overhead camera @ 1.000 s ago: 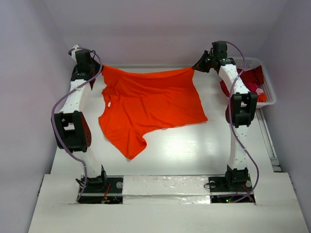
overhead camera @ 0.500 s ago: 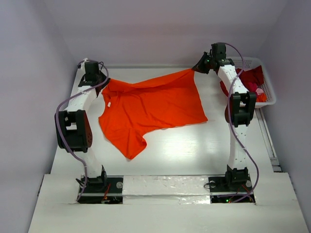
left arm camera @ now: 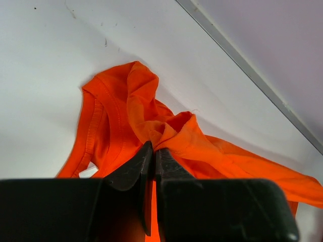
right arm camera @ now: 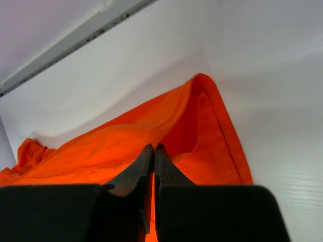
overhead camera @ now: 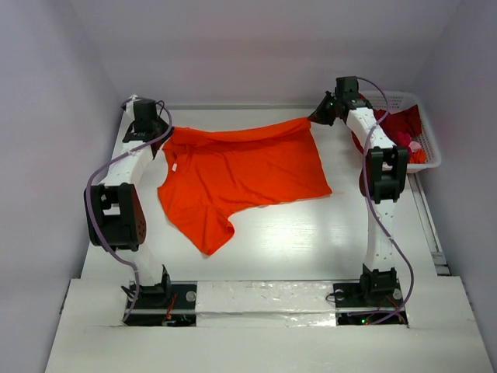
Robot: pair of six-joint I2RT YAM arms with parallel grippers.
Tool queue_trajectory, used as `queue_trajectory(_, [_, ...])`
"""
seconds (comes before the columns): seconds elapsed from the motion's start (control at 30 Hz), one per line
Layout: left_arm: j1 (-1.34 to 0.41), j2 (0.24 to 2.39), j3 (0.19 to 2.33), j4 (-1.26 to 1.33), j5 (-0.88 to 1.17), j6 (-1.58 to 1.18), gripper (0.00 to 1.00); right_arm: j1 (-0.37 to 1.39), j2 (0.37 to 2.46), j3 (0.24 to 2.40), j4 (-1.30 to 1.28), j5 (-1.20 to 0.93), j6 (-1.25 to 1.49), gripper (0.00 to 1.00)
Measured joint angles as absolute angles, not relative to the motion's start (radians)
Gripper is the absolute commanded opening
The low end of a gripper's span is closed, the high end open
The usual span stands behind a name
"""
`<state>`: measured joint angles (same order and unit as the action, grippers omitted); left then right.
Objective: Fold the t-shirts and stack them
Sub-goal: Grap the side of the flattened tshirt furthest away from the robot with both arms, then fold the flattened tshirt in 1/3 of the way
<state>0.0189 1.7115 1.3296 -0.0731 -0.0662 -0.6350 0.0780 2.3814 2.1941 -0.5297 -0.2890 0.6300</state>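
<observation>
The bright orange t-shirt [overhead camera: 241, 175] lies spread on the white table, its far edge lifted. My left gripper [overhead camera: 161, 134] is shut on the shirt's far left corner, pinching bunched cloth [left arm camera: 171, 132] near the collar. My right gripper [overhead camera: 312, 116] is shut on the far right corner, pinching the hem [right arm camera: 166, 136]. One sleeve hangs toward the near left [overhead camera: 203, 227]. Dark red t-shirts [overhead camera: 400, 124] lie piled in the basket at the right.
A white latticed plastic basket [overhead camera: 429, 148] stands at the table's far right edge, next to the right arm. The back wall rail [left arm camera: 237, 55] runs close behind both grippers. The table's bare white surface [overhead camera: 295, 241] lies in front of the shirt.
My left gripper has moved down and toward the near side with its corner, so the shirt's far edge sank lower. My right gripper has shifted slightly down with its corner.
</observation>
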Motion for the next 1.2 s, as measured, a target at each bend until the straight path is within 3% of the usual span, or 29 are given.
queue_trajectory(1.2, [-0.047,1.689,1.249,-0.189,-0.135,-0.634,0.00,0.078,2.279,2.010,-0.493,-0.281,0.664,0.00])
